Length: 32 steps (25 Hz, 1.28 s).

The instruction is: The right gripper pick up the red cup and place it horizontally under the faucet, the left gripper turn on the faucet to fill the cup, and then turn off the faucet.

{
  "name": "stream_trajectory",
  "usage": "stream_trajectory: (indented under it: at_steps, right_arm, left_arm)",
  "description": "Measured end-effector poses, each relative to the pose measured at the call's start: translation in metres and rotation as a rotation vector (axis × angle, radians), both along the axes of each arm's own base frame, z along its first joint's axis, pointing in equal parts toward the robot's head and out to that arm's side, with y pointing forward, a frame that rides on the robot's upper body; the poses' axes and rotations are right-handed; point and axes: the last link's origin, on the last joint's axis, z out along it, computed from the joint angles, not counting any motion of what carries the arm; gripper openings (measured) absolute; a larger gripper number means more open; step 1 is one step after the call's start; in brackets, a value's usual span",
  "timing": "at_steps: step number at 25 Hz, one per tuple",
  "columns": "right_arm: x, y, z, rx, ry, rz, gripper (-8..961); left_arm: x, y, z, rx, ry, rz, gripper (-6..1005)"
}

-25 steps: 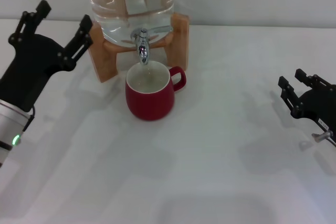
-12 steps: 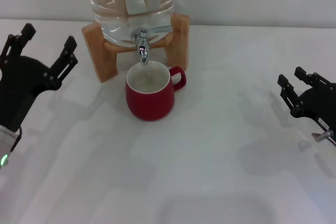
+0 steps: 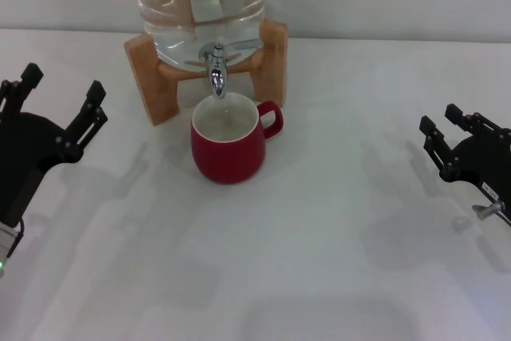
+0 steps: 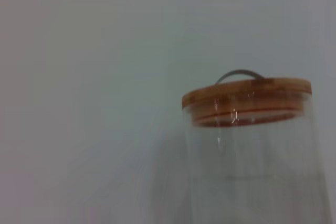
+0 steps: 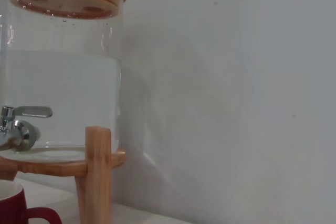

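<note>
Under the spout of the chrome faucet, the red cup stands upright on the white table, handle toward the robot's right. The faucet is set in a clear water jug with a wooden lid, resting on a wooden stand. The left gripper hovers well left of the stand, prongs spread, grasping nothing. The right gripper hovers far right, prongs likewise apart and empty
</note>
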Motion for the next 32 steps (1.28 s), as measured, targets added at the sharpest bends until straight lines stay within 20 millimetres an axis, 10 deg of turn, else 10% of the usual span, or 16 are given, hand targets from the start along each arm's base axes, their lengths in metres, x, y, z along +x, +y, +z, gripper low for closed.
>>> stream_trajectory:
  at_steps: [26, 32]
  right_arm:
    - [0.0, 0.01, -0.004, -0.026, -0.029, -0.035, 519]
    - [0.0, 0.01, -0.004, -0.022, -0.018, -0.036, 684]
  left_arm:
    - [-0.012, 0.008, -0.004, -0.026, 0.001, 0.04, 875]
    - [-0.012, 0.008, -0.004, -0.026, 0.001, 0.04, 875]
